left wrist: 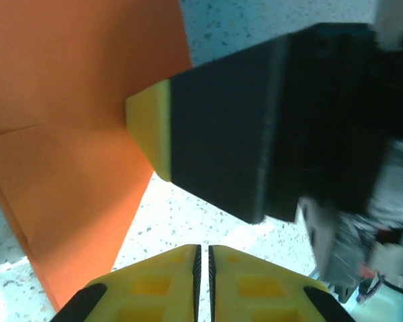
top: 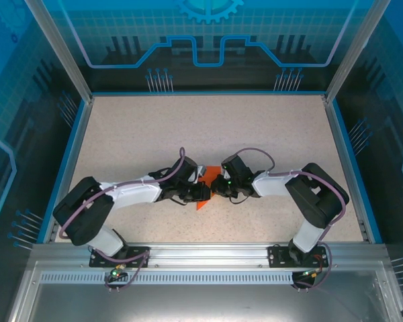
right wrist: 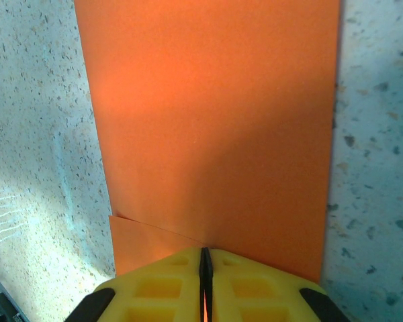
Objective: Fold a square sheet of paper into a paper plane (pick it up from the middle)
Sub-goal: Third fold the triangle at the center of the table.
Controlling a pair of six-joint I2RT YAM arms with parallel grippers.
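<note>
Paper (right wrist: 208, 121) in right end effector (right wrist: 203, 253)

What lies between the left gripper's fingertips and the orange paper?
A bare strip of speckled table, seen in the left wrist view; the left gripper sits clear of the paper.

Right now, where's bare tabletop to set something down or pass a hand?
Free: the far half of the table, between the back rim and the arms; the front corners outside each elbow are tighter. Crowded: near centre, where the left gripper and right gripper meet over the orange paper.
</note>
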